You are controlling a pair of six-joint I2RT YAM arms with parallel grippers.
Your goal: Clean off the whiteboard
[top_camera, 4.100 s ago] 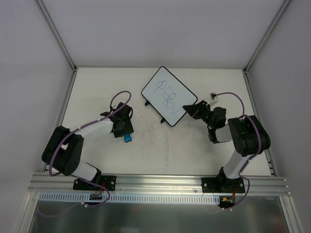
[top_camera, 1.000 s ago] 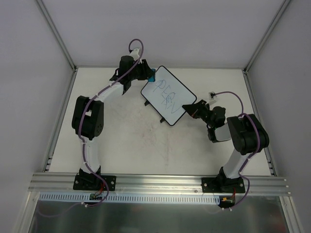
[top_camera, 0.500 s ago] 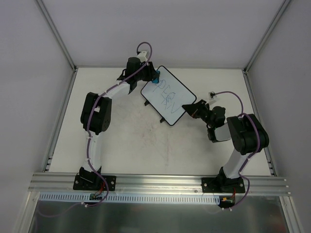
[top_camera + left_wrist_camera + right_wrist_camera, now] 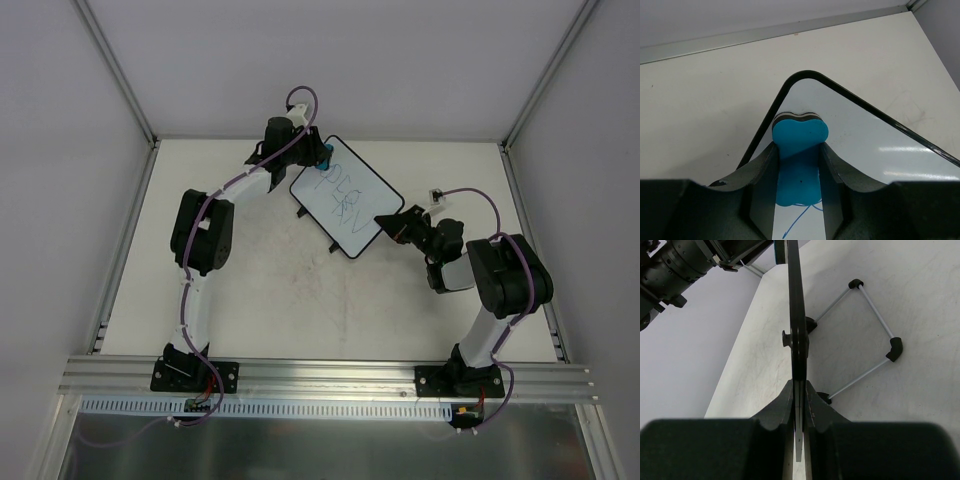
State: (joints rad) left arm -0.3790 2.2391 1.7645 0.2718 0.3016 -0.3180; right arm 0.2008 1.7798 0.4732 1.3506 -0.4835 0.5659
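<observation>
The whiteboard [image 4: 346, 198] is a small white board with a black rim and blue scribbles, set at an angle at the back middle of the table. My left gripper [image 4: 320, 160] is shut on the blue bone-shaped eraser [image 4: 799, 160] and holds it on the board's far left corner [image 4: 805, 80], just above a blue line. My right gripper [image 4: 388, 222] is shut on the board's right edge. In the right wrist view the board [image 4: 796, 315] shows edge-on between the fingers [image 4: 780, 407].
A thin wire stand with black corner pieces [image 4: 875, 335] shows under the board in the right wrist view. A small white connector [image 4: 438, 197] lies near the right arm. The enclosure walls and metal posts [image 4: 120, 80] bound the table at the back and sides.
My left arm has carried the eraser from the table's left middle to the board's far left corner and moved it slightly onto the board. The right gripper has held still.
</observation>
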